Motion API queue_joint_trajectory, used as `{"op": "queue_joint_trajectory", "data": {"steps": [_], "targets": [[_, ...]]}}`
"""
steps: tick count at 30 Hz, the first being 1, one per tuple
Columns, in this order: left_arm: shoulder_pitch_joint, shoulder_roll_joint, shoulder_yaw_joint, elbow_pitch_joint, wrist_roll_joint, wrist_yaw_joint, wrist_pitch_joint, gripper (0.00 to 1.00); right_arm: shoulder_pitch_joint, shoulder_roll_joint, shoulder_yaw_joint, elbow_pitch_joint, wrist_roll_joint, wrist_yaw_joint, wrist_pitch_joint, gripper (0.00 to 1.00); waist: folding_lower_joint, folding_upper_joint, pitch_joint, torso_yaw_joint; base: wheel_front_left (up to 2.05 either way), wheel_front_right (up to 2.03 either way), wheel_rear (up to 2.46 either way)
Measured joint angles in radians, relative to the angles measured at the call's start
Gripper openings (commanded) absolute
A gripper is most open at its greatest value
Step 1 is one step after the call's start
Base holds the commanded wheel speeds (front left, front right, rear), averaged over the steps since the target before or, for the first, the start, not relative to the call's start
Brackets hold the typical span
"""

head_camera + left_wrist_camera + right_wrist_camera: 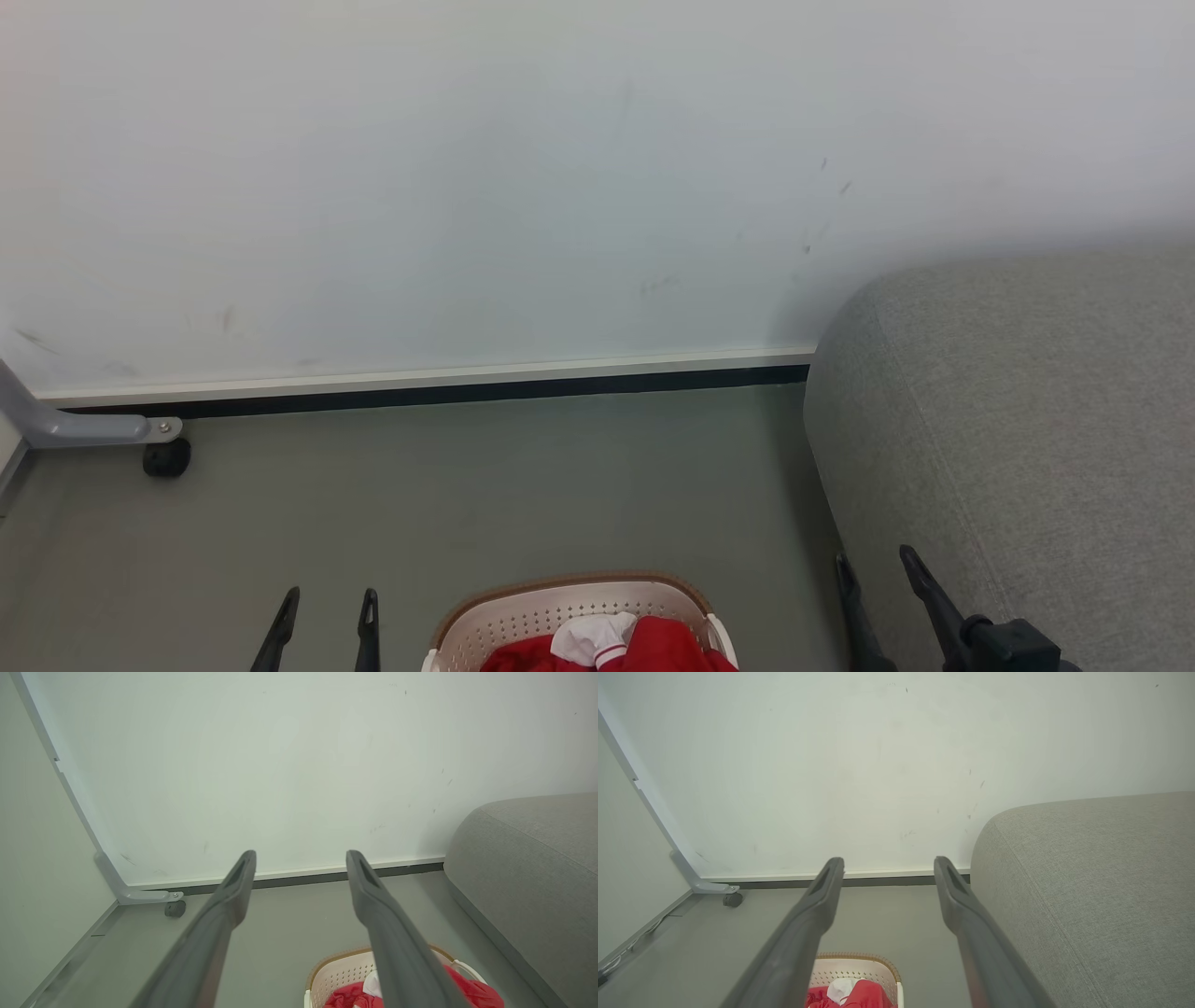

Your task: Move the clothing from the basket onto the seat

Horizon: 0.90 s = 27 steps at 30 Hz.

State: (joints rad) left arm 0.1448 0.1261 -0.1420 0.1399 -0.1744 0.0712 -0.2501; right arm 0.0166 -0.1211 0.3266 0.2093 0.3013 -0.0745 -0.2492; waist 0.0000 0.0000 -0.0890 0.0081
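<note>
My long dark left fingers (233,891) and right fingers (824,896) are spread wide and hold nothing. The bright red clothing with white trim (677,646) lies bunched in the oval cream perforated plastic basket (532,621), low between them and beside the large grey fabric seat (1027,420). I reckon a shallow pinch could let the soft cloth slip, or catch the brown rim and tip the basket.

Grey floor (467,504) — basket (560,607), sofa (1027,420), caster (168,457) on it
</note>
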Motion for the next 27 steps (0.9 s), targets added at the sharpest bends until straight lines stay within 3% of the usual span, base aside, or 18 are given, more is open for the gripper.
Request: {"op": "queue_joint_trajectory", "data": {"steps": [14,27], "targets": [[0.000,-0.003,0.001,-0.012,0.010,-0.003,0.000,1.00,0.013,0.002,-0.012,-0.016,-0.007,0.004,0.000,1.00,0.0000,0.0000,0.028,-0.002,0.00,0.00,0.00],[-0.080,-0.005,-0.041,0.009,0.026,-0.047,-0.002,1.00,-0.046,-0.016,-0.047,-0.070,-0.033,0.004,0.000,1.00,0.0000,0.0000,0.138,-0.012,0.00,0.00,0.00]]}}
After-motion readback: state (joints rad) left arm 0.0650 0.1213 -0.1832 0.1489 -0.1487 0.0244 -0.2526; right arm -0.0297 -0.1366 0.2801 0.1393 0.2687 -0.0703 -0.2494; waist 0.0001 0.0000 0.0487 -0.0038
